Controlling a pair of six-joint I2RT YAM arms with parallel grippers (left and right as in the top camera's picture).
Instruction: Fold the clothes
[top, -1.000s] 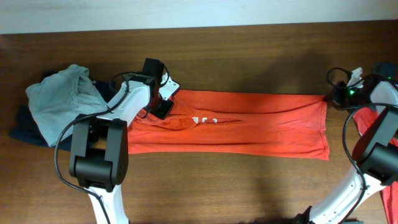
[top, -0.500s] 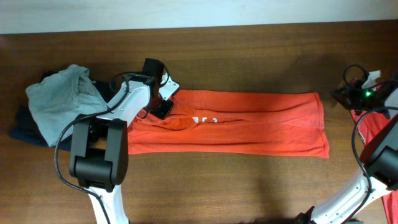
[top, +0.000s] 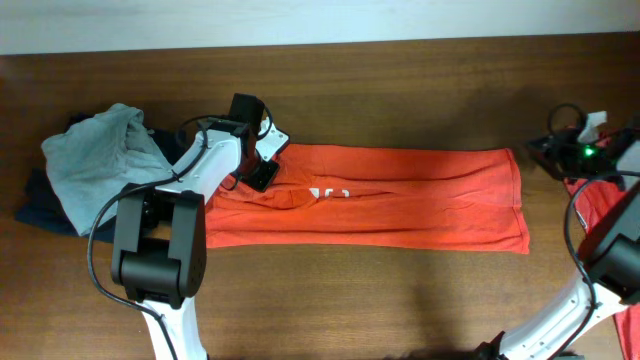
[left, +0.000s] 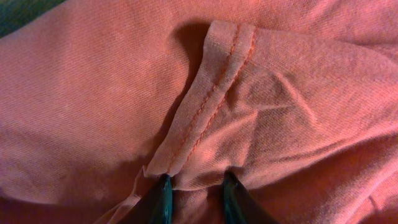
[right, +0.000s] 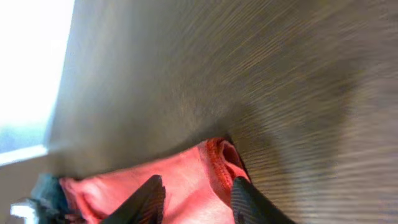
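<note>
**Entry: long-folded T-shirt, cross fold pending**

1. Brown wooden table (top: 400, 90): bears all items.
2. Orange-red cotton T-shirt (top: 420, 205), white lettering: laid mid-table as a long narrow band, taken here as the landmark. The lengthwise fold is judged done and the crosswise fold not yet made.
3. Pale grey-blue garment (top: 95, 160): heaped just beyond the T-shirt's left end.
4. Dark navy garment (top: 40, 210): lies under that heap.
5. Left gripper (top: 262, 168): set on the T-shirt's upper left corner. Only its wrist view shows the fingertips (left: 163, 198) clamped on a fold beside the double-stitched hem (left: 211, 93).
6. Right gripper (top: 542, 156): just off the T-shirt's right end. Its wrist view alone shows the fingers (right: 146, 199) apart and empty.

Next, a fresh grasp at the right end seems called for.
</note>
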